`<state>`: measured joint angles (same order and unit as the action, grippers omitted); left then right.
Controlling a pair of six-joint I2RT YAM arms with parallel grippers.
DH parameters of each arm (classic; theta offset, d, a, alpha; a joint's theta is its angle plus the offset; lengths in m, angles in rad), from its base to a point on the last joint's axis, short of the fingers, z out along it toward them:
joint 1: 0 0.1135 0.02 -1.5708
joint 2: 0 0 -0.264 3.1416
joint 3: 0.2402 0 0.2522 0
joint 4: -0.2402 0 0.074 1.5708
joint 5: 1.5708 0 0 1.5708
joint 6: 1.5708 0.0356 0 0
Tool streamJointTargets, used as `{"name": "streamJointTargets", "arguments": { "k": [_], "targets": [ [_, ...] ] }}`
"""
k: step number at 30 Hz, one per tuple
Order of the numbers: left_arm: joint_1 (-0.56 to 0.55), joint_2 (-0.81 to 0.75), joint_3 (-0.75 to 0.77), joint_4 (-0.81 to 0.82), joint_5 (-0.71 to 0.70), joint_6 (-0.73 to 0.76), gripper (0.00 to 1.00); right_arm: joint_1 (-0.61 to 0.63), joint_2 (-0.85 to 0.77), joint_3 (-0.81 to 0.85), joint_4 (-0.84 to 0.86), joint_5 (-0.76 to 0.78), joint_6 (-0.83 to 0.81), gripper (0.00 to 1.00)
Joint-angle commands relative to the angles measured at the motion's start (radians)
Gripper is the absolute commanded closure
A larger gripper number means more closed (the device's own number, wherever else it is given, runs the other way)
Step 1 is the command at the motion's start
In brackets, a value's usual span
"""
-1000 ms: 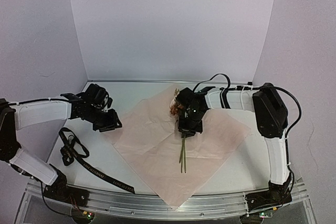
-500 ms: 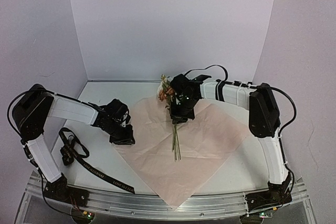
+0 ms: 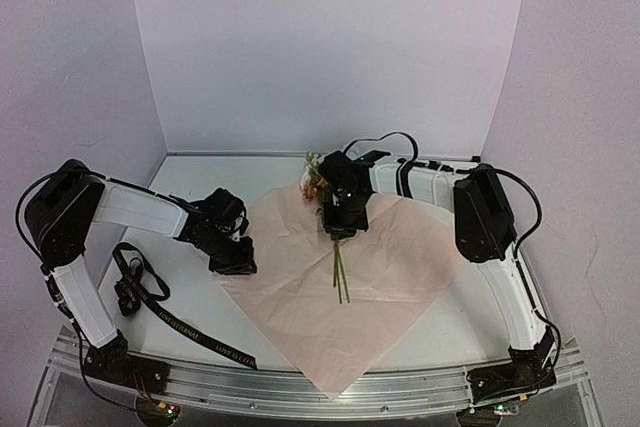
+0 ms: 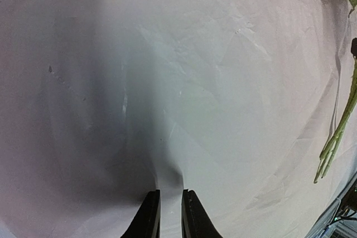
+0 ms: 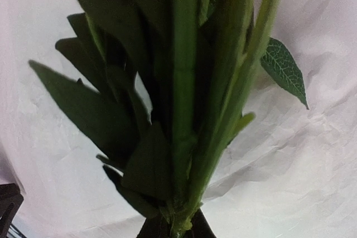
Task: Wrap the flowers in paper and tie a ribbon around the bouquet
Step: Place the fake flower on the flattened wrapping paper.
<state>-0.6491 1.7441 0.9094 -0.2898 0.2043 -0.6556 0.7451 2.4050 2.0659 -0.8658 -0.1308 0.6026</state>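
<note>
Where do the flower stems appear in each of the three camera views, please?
Top external: flower stems at centre, cut ends toward the near edge.
Left wrist: stem ends at the right edge.
Right wrist: filling the middle, close up.
Shared landmark: the pale pink paper beneath them.

On my screen I see a white bench (image 3: 240,172), matte and evenly lit. Plain lilac panels box it in on three sides: a back panel (image 3: 330,47), a left panel (image 3: 70,67) and a right panel (image 3: 590,97), each meeting the bench at its edge. A silvery metal rail (image 3: 250,387) runs along the near edge, and small green and red lights (image 3: 170,410) glow near each end of it.
</note>
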Motion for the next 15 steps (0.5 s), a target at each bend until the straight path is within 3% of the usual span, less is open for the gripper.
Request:
{"name": "streamJointTargets", "arguments": {
  "k": [1,7,11,15],
  "targets": [
    [-0.001,0.031,-0.024,-0.011,-0.004,-0.005,0.85,-0.008,0.009,0.053,-0.001,0.121,0.026,0.95],
    [-0.003,0.031,-0.026,-0.011,0.001,-0.008,0.85,-0.029,0.046,0.1,0.0,0.116,0.101,0.84],
    [-0.002,0.03,-0.026,-0.012,-0.002,-0.007,0.85,-0.03,0.04,0.096,-0.001,0.1,0.105,0.65],
    [-0.002,0.032,-0.026,-0.009,-0.003,-0.005,0.85,-0.033,0.019,0.076,-0.002,0.104,0.1,0.62]
  ]
}}
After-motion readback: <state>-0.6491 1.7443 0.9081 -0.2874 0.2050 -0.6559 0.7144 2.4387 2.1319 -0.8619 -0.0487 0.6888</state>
